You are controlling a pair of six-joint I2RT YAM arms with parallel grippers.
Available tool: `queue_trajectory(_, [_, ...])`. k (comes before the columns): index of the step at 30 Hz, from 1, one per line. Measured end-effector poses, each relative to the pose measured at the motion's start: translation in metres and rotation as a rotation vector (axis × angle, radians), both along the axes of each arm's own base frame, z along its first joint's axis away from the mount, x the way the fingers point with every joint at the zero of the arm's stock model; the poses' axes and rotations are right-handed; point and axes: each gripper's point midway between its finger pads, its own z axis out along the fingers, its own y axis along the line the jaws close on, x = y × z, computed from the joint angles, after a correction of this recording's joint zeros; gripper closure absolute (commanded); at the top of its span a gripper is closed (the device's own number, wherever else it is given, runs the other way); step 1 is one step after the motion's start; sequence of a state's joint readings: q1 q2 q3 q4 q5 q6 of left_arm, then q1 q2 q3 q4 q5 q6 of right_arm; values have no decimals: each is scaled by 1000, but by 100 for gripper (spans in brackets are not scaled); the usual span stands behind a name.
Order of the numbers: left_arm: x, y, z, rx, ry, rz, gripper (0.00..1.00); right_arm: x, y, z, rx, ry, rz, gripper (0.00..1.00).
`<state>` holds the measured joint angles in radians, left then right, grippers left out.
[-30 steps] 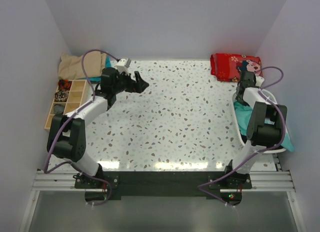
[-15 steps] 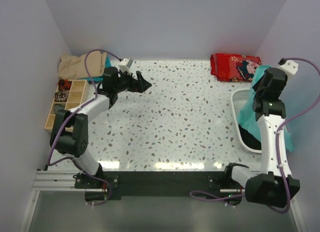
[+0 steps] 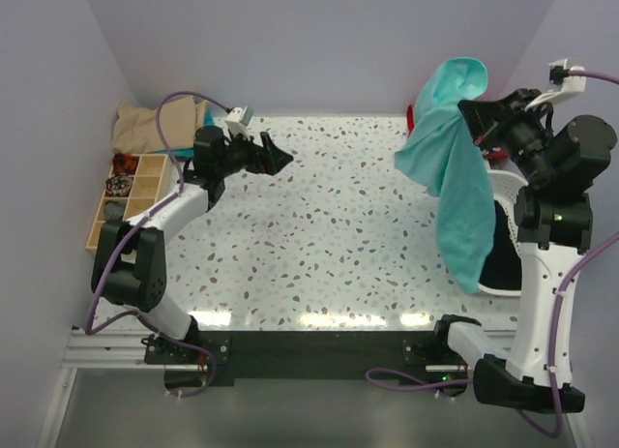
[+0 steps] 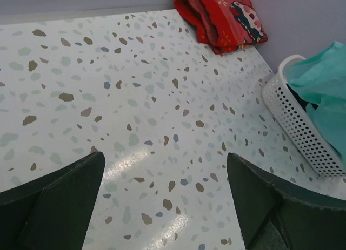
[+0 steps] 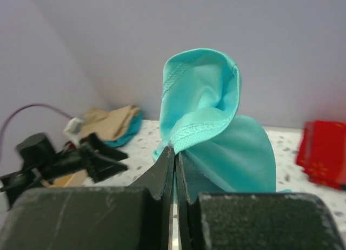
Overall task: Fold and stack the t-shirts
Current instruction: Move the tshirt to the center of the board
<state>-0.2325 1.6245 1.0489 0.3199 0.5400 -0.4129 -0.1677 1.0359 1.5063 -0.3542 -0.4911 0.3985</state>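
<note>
Top external view: the right fingers (image 5: 164, 171) are closed on the teal t-shirt (image 3: 455, 177). It hangs long and vertical above the white basket (image 4: 303, 134). The left fingers (image 4: 59, 201) are wide, well left of the basket, so the right arm is nearer.

My right arm (image 3: 546, 235), folded low over the white basket (image 3: 505, 184) a second ago, now stands tall. The right gripper (image 3: 476, 114) has gone from down in the basket to high above the table's right edge. The teal t-shirt (image 3: 456, 182) has come up with it, out of the basket, and now hangs free from the pinched fingers, covering most of the red cloth (image 4: 221, 18) in the top view and baring a black garment (image 3: 501, 254) in the basket.
</note>
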Motion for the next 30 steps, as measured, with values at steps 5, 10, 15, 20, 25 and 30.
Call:
queue_trajectory(5, [-9, 7, 32, -19, -63, 39, 0, -20, 68, 31, 24, -60, 334, 100])
queue_trajectory(10, [-19, 26, 59, -15, -127, 144, 0, -35, 152, 11, 30, 16, 678, 100])
queue_trajectory(15, [-33, 55, 86, 1, -194, 294, 0, -33, 218, -26, 33, 141, 873, 100])
queue_trajectory(20, [-47, 80, 117, 12, -274, 410, 0, -27, 266, -59, 6, 221, 957, 100])
queue_trajectory(25, [-49, 94, 118, 57, -283, 472, 0, 5, 268, -80, -53, 236, 822, 100])
queue_trajectory(30, [-47, 99, 103, 104, -250, 492, 0, 53, 248, -105, -151, 273, 578, 100])
